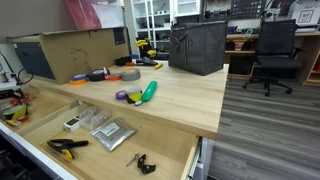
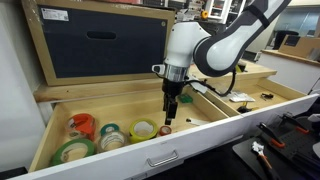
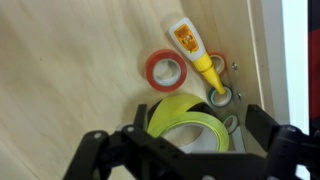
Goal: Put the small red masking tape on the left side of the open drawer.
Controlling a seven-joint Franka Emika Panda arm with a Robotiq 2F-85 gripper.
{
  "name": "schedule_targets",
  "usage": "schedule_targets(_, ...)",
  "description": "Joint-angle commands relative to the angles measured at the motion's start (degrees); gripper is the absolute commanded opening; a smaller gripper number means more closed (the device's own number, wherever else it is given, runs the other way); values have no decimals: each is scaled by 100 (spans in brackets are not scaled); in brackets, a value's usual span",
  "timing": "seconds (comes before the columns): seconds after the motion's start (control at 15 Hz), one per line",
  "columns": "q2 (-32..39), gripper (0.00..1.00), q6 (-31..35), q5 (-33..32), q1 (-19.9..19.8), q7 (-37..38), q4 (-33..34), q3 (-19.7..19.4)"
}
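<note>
A pale wood workbench [image 1: 180, 90] fills the foreground in an exterior view. Grey plank flooring [image 1: 270, 130] lies beside it. A black office chair [image 1: 272, 50] stands at a rear desk [image 1: 240, 42] — shelving [image 1: 150, 20] lines the back wall. Lighting is even and indoor. Elsewhere, a tan-framed dark panel [image 2: 100, 40] forms the backdrop.

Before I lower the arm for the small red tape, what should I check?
1. Tool open: ok, fingers spread wide, holding nothing.
2. Red tape in sight: ok, lying flat on the drawer floor.
3. Tool lined up over it: not ok, in the wrist view the yellow-green roll sits between the fingers instead.
4. Room around the tape: not ok, the glue bottle and that roll crowd it.
5. Free spot at the drawer's left end: cannot tell.
</note>
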Motion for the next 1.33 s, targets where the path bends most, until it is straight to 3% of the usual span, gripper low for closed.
schedule_targets(0.0,-853,100,-162,612,-532,-63,-869,172)
schedule_targets(0.53,-2140,100,-60,1560,-1238,-121,-2078,75)
schedule_targets(1.27,-3807,100,-261,1081,-1368,460,-2923,-930)
